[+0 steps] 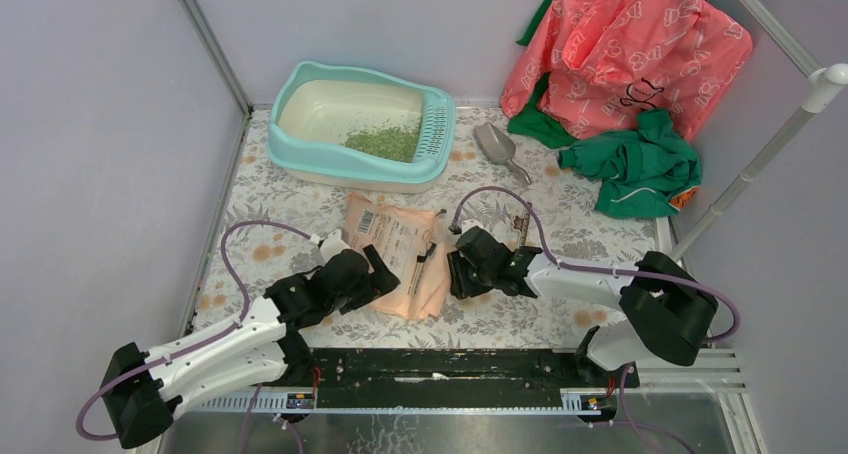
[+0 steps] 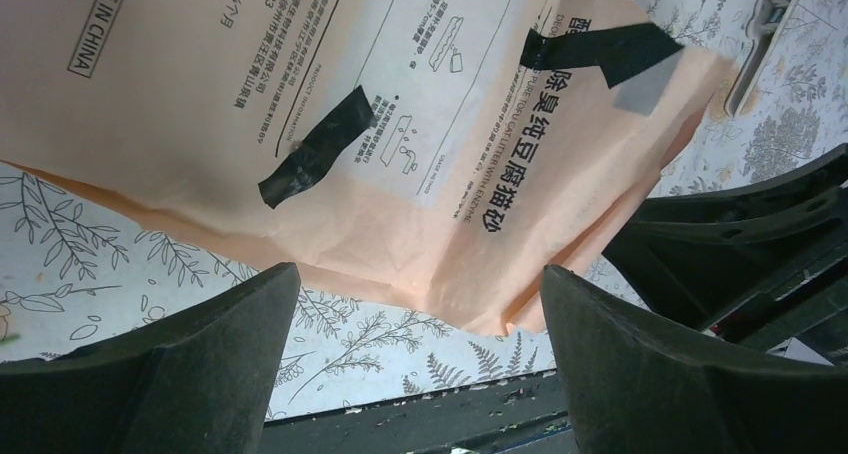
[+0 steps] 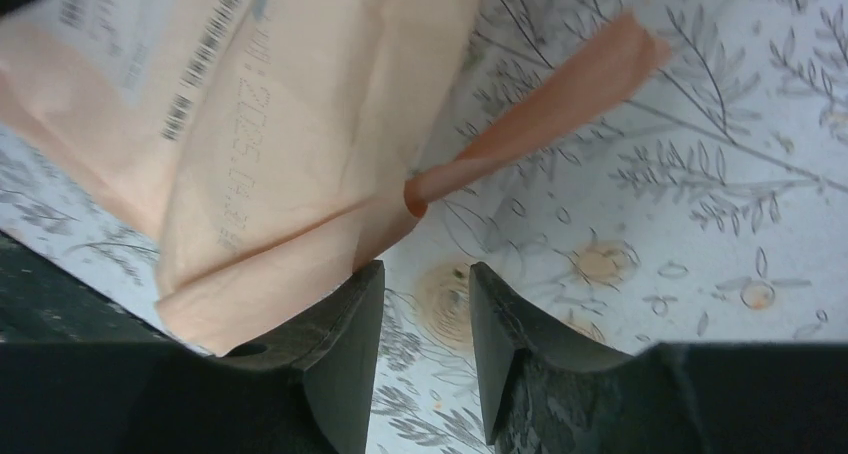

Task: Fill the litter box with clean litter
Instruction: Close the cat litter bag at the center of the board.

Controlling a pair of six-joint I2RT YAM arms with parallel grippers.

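The light-teal litter box (image 1: 300,160) stands at the back left of the table. A heap of green clean litter (image 1: 386,140) lies in its cream basin, near the grille end. A flattened peach paper bag (image 1: 400,254) lies on the floral table between my two grippers. My left gripper (image 1: 385,266) is at the bag's left edge, wide open (image 2: 418,274) with only the bag's edge (image 2: 300,124) and table between its fingers. My right gripper (image 1: 453,272) is at the bag's right edge, its jaws partly open (image 3: 427,269) over bare table, beside the bag (image 3: 250,124).
A grey scoop (image 1: 497,148) lies right of the litter box. A pink printed bag (image 1: 625,49) and green cloth (image 1: 635,164) are heaped at the back right. A torn peach strip (image 3: 540,104) lies by the bag. A black rail (image 1: 440,364) runs along the near edge.
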